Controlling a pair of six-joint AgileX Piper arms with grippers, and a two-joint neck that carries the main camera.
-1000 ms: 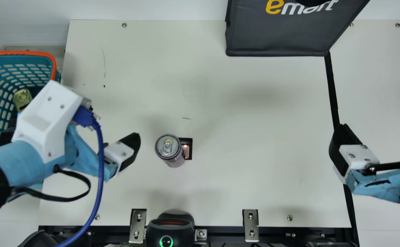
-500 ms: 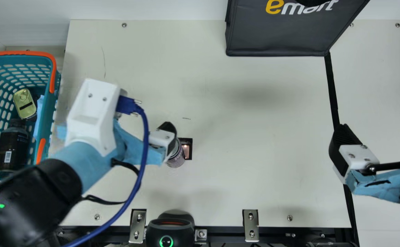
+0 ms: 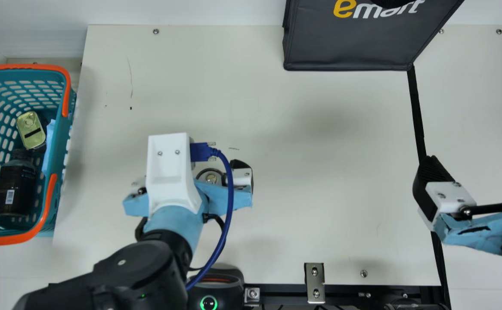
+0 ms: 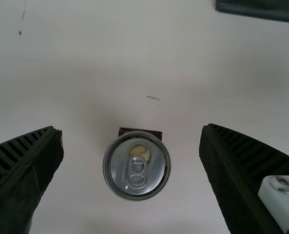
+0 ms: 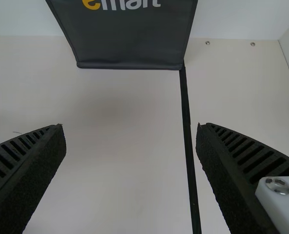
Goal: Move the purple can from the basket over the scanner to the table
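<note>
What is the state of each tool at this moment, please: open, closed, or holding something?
Left tool: open, not holding; the purple can shows between its fingers, gaps both sides.
Right tool: open, holding nothing.

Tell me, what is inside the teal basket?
In the basket are a gold tin, a dark bottle and something light blue. Something dark, mostly covered by the tin, I cannot identify.

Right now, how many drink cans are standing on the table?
1. The purple can stands on the table, between the open fingers of the left gripper. The left arm covers part of the table and might hide another.
</note>
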